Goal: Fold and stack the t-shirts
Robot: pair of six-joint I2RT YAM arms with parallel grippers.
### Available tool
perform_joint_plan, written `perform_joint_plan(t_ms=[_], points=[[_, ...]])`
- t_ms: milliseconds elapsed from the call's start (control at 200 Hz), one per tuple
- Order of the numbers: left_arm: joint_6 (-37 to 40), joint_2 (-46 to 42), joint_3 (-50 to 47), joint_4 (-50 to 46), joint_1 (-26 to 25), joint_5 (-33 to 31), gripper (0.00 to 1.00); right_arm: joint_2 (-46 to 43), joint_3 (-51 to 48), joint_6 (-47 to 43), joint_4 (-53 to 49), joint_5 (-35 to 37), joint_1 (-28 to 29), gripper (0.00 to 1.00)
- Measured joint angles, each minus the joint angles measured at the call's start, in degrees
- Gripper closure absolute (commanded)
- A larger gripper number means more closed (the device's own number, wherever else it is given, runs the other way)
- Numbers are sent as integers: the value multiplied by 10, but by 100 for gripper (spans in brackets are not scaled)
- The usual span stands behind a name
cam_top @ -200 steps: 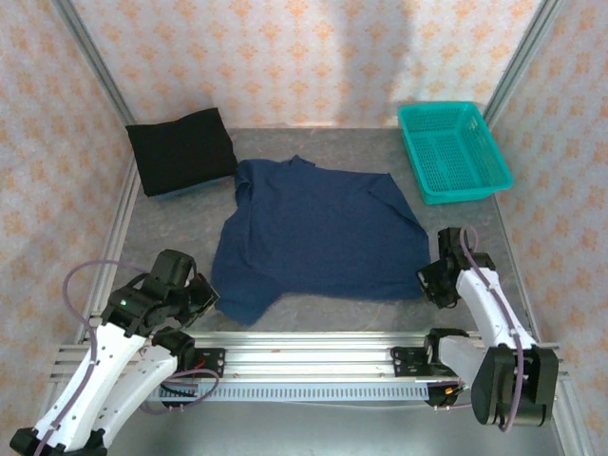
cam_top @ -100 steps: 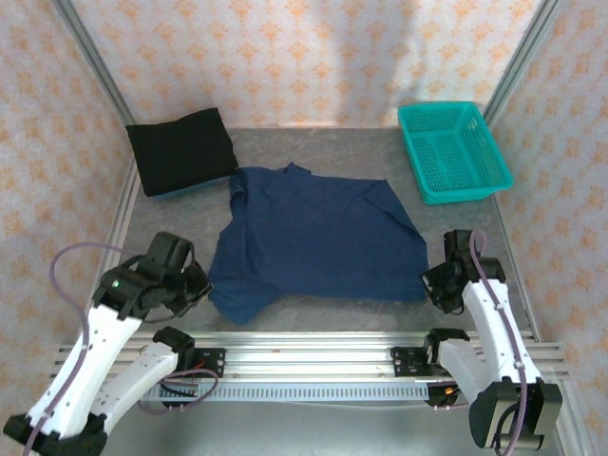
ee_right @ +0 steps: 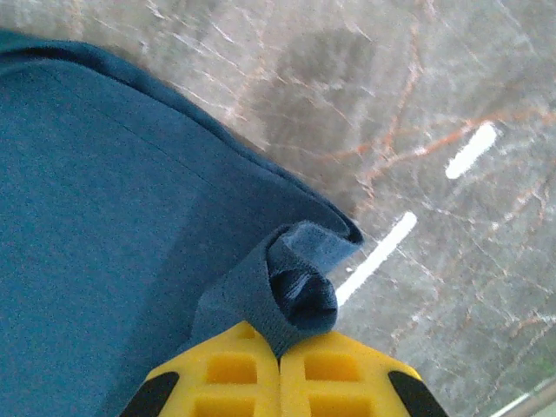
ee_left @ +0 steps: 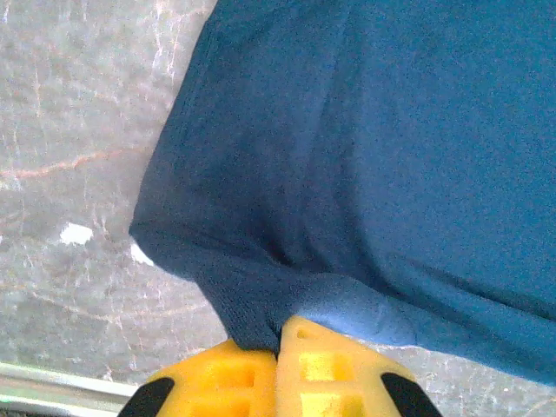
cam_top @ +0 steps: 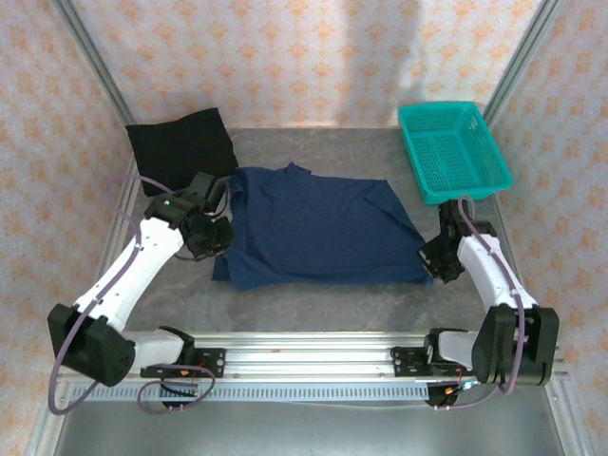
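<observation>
- A navy blue cloth t-shirt (cam_top: 323,223) lay spread across the middle of the grey marbled table (cam_top: 313,309), plain side up, with its collar towards the far edge and its lower border running roughly parallel to the near edge.
- The left gripper (cam_top: 211,237) sat at the left border of that shirt, about midway between the near and far edges of the table, with its white arm reaching in from the near left corner.
- In the left wrist view, its yellow fingers (ee_left: 230,375) were pressed together with a bunched fold of the blue cloth caught between their tips; the fabric rose off the tabletop towards the pinch, and creases ran out from it.
- The right gripper (cam_top: 432,261) was at the shirt's near right corner, close to the right edge of the table.
- In the right wrist view, its yellow fingers (ee_right: 334,373) were closed on a small rolled tuck of the shirt's corner, which curled up just above the fingertips; bare marbled table showed beyond the hem.
- A plain black t-shirt (cam_top: 180,149) lay folded into a thick rectangle in the far left corner of the table, just beside the blue shirt's left shoulder; I could not tell whether the two touched.
- A teal plastic mesh basket (cam_top: 454,152) stood in the far right corner, apart from both shirts.
</observation>
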Motion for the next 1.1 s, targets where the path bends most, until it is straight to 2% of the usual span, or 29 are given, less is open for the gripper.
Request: perform_joint_plan(t_ms=[405,1101], points=[[81,76,86,12,48,11,100,74,37,-32,22,9,0,98],[179,250,273,9,52,12,100,150,70,-51,44,13,0,96]])
